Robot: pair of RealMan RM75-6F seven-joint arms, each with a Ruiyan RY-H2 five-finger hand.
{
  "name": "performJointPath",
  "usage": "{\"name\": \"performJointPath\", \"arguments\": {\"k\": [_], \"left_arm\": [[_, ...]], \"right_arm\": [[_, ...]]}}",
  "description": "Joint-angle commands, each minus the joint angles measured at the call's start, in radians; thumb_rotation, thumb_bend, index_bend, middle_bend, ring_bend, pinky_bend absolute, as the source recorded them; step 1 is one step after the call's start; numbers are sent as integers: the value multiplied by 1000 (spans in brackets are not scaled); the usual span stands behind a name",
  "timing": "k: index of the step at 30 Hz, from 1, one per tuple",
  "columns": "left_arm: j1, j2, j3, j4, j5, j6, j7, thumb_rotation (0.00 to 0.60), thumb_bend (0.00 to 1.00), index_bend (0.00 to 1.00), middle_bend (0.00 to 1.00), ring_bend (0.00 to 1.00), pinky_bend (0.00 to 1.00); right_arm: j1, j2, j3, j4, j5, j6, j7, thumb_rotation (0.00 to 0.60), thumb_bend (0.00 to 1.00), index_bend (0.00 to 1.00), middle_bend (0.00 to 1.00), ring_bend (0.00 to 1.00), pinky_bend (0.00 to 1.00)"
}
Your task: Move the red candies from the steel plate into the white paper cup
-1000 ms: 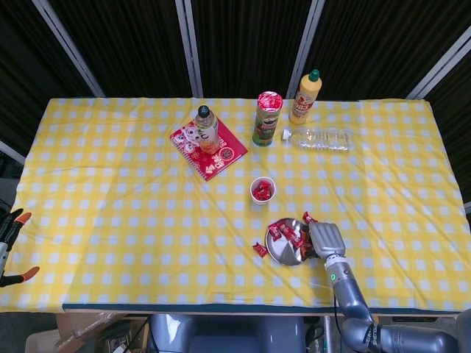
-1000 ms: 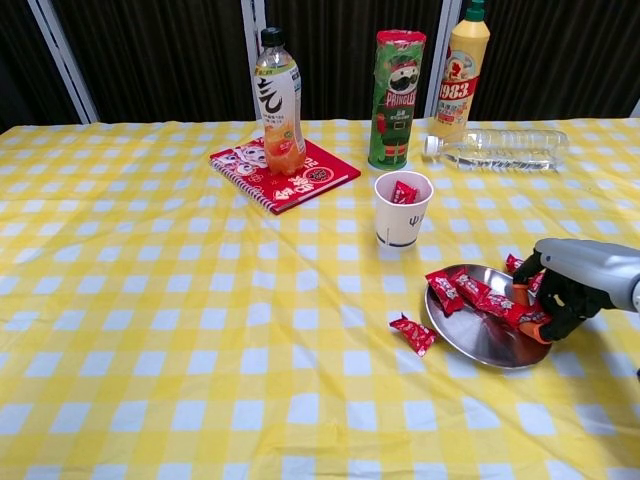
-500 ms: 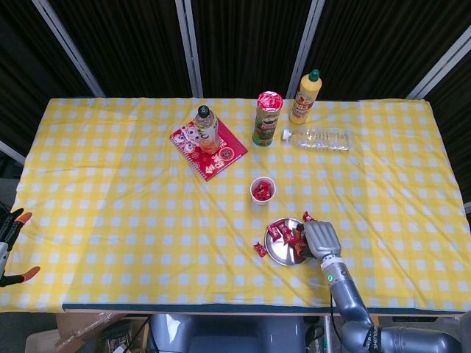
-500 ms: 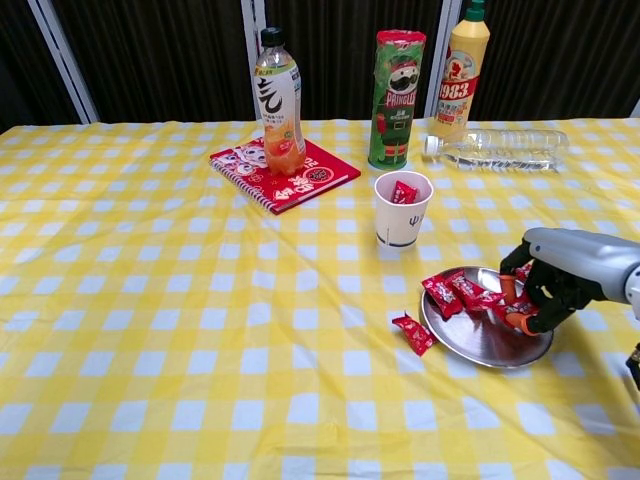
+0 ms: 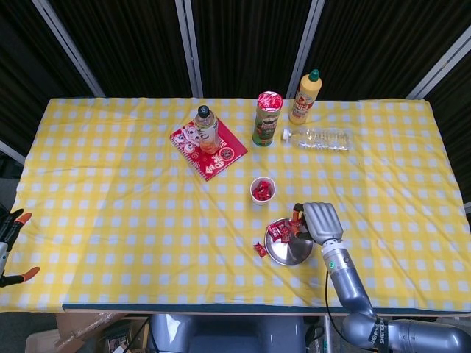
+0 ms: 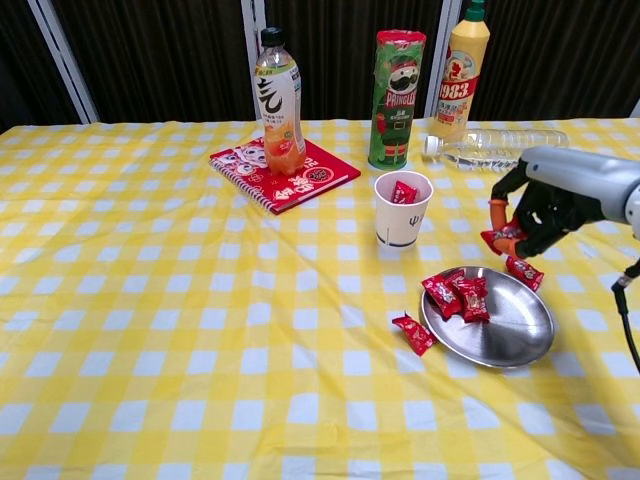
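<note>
My right hand (image 6: 545, 205) (image 5: 318, 220) hovers above the far right rim of the steel plate (image 6: 510, 332) (image 5: 290, 252) and pinches a red candy (image 6: 500, 238) (image 5: 297, 218) between its fingertips. A few red candies (image 6: 455, 293) (image 5: 277, 232) lie on the plate's left side. Another candy (image 6: 524, 272) sits at the plate's far right rim, under the hand. One more candy (image 6: 414, 333) (image 5: 259, 249) lies on the cloth left of the plate. The white paper cup (image 6: 402, 212) (image 5: 262, 190) stands upright beyond the plate, left of the hand, with red candy inside. My left hand is open at the far left edge of the table.
Behind the cup stand a Pringles can (image 6: 397, 98), a yellow bottle (image 6: 458, 70) and a clear bottle lying on its side (image 6: 495, 148). An orange drink bottle (image 6: 279, 100) stands on a red notebook (image 6: 285, 175) at the back left.
My right hand has risen off the plate with a red candy and moved toward the cup. The plate slid slightly left and fewer candies lie on it.
</note>
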Motion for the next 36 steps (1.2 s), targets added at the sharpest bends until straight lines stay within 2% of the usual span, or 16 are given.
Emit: {"name": "performJointPath", "arguments": {"k": [1, 8, 17, 23, 29, 36], "left_arm": [[-1, 1, -1, -2, -2, -2, 2, 600, 19, 0, 0, 0, 0], [-4, 1, -2, -7, -6, -7, 12, 600, 19, 0, 0, 0, 0], [-9, 7, -1, -13, -14, -23, 1, 600, 19, 0, 0, 0, 0], [-14, 14, 0, -18, -20, -38, -12, 600, 19, 0, 0, 0, 0], [-16, 19, 1, -20, -20, -45, -22, 600, 19, 0, 0, 0, 0], [-15, 19, 2, -15, -17, -41, -29, 600, 19, 0, 0, 0, 0]], "right_arm": [[30, 9, 44, -12, 14, -9, 8, 600, 519, 635, 823, 855, 972], [109, -35, 110, 46, 69, -52, 0, 600, 520, 634, 823, 855, 972], [218, -136, 168, 223, 148, -107, -7, 600, 520, 624, 823, 855, 972], [264, -188, 173, 319, 179, -141, -8, 600, 511, 480, 824, 855, 972], [282, -214, 160, 366, 193, -152, -10, 600, 410, 282, 824, 855, 972], [275, -196, 153, 328, 181, -121, -10, 600, 407, 268, 823, 855, 972]]}}
